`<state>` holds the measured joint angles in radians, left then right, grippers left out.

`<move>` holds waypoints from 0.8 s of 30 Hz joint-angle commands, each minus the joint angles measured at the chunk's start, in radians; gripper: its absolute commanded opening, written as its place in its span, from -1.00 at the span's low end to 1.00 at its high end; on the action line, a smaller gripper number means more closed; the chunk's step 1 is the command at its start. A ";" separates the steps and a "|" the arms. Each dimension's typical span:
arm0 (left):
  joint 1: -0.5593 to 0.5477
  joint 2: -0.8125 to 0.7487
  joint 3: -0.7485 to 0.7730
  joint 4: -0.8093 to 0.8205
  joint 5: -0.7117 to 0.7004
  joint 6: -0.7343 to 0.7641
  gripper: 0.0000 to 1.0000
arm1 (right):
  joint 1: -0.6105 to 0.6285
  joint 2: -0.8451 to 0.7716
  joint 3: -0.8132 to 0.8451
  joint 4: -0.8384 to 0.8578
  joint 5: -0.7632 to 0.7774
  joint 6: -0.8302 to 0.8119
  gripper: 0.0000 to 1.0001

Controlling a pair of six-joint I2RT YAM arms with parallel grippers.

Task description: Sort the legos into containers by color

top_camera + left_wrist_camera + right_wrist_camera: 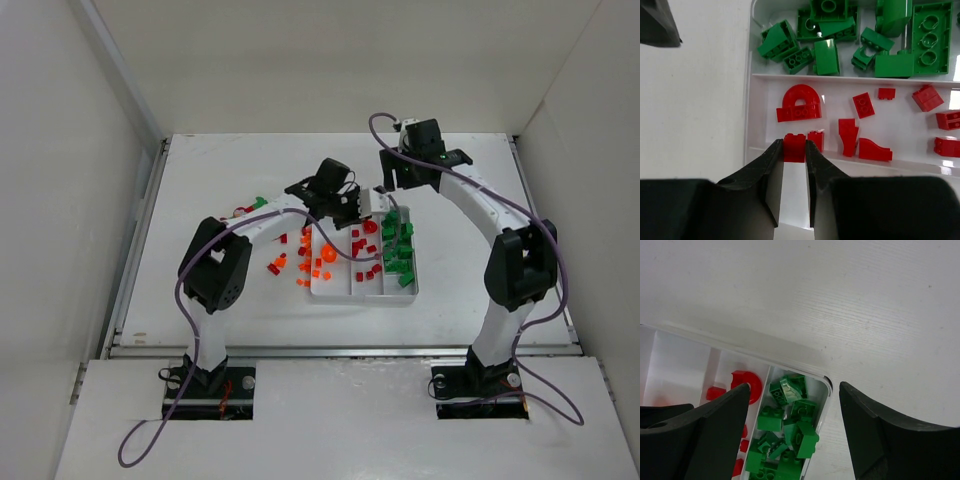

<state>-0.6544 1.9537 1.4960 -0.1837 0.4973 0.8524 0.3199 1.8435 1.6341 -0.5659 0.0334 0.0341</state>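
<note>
1. Red brick (794, 150) sits pinched between the narrow-set fingers of the left gripper (794, 145). It is right at the divider edging the tray's (747, 100) middle compartment, just beside another red piece (816, 140).
2. Right gripper (792, 390) hangs with its fingers spread wide, holding nothing, above the tray's far corner where green bricks (790, 425) are heaped.
3. Orange and red legos (300, 268) lie loose on the table (200, 180), left of the tray.
</note>
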 commanded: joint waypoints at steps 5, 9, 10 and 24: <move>-0.034 0.005 -0.025 0.098 -0.005 -0.002 -0.15 | -0.008 -0.070 -0.037 0.058 0.013 -0.007 0.55; -0.056 0.016 -0.034 0.142 -0.046 -0.042 0.53 | -0.008 -0.089 -0.055 0.058 0.003 -0.031 0.57; -0.066 0.005 -0.034 0.142 -0.055 -0.042 0.62 | -0.008 -0.089 -0.056 0.058 0.013 -0.031 0.57; 0.033 -0.272 -0.207 0.155 -0.545 -0.335 1.00 | 0.005 -0.098 0.006 0.080 0.002 -0.040 0.57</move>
<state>-0.6926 1.8130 1.3193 -0.0051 0.0677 0.5804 0.3210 1.7939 1.5826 -0.5411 0.0265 0.0032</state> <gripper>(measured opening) 0.997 0.785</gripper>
